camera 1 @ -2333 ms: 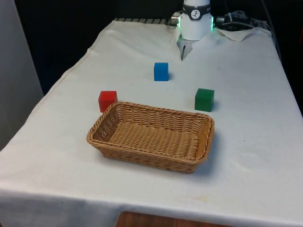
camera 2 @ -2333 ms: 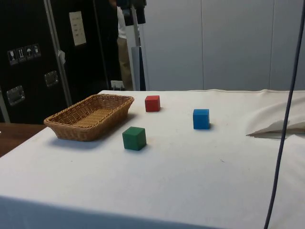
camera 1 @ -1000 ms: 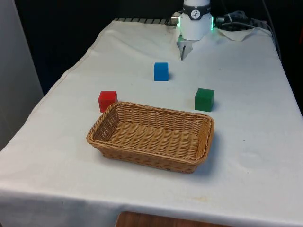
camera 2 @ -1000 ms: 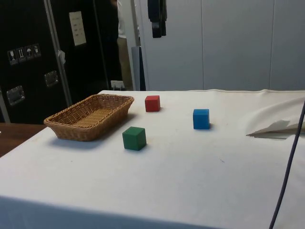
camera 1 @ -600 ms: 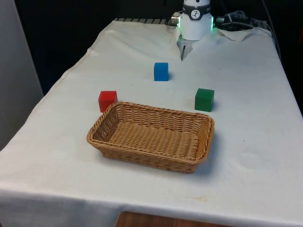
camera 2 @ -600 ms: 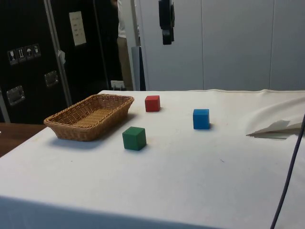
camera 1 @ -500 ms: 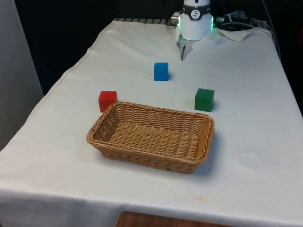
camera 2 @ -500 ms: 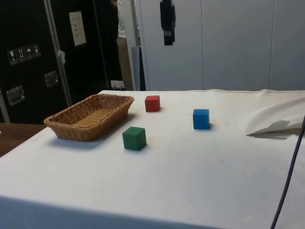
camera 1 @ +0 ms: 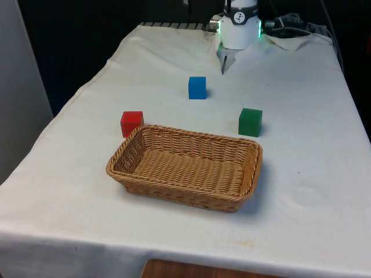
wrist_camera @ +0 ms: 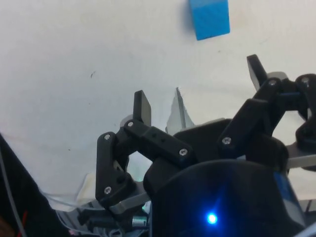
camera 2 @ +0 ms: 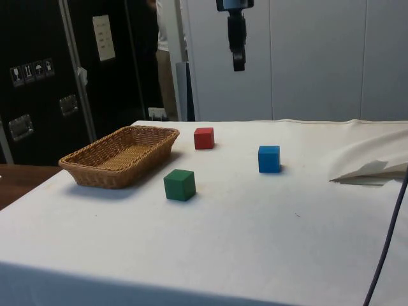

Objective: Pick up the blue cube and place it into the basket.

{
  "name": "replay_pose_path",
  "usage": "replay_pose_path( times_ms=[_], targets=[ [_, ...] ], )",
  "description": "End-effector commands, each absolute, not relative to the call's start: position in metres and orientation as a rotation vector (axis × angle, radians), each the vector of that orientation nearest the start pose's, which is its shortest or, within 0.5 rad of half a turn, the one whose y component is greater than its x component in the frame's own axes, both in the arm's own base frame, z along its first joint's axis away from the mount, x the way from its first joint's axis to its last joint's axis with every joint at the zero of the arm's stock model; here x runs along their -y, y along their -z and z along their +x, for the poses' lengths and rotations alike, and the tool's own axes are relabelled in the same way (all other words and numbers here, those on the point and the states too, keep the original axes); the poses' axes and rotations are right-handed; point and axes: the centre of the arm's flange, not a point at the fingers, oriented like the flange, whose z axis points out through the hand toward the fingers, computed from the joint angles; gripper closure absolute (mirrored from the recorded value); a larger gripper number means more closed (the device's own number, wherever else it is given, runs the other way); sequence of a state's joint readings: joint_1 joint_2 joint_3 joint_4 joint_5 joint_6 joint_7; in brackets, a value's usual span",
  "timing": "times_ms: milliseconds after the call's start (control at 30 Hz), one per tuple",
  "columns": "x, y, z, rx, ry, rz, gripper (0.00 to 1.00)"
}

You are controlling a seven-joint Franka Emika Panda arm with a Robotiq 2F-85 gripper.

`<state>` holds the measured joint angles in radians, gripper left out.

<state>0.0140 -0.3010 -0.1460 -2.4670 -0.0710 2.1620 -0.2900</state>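
The blue cube sits on the white cloth beyond the wicker basket, well apart from it. My gripper hangs high over the table in the side view, fingers pointing down, somewhat to the left of the blue cube and far above it. Through the wrist camera the gripper is open, its two black fingers spread wide with nothing between them, and the cube lies on the cloth past the fingertips.
A red cube stands by the basket's far corner on the front view's left. A green cube stands near its other far corner. Rumpled cloth and a hanging cable lie at the side view's right.
In the side view my gripper has travelled to the right and come lower, nearer to above the blue cube. The cubes and basket have not moved.
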Motion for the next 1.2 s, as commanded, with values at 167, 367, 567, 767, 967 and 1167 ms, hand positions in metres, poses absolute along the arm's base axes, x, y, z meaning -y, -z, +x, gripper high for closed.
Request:
replay_pose_path(
  times_ms=[167, 367, 567, 767, 967, 1167],
  targets=[
    [0.071, -0.387, 0.427, 0.306, 0.016, -3.132, 0.00],
    [0.080, -0.371, 0.421, 0.291, 0.016, -3.124, 0.00],
    [0.093, -0.350, 0.410, 0.279, 0.056, -3.112, 0.00],
    [0.099, -0.337, 0.401, 0.273, 0.075, -3.108, 0.00],
    [0.104, -0.323, 0.391, 0.263, 0.079, -3.108, 0.00],
    [0.111, -0.309, 0.381, 0.255, 0.117, -3.106, 0.00]
  ],
)
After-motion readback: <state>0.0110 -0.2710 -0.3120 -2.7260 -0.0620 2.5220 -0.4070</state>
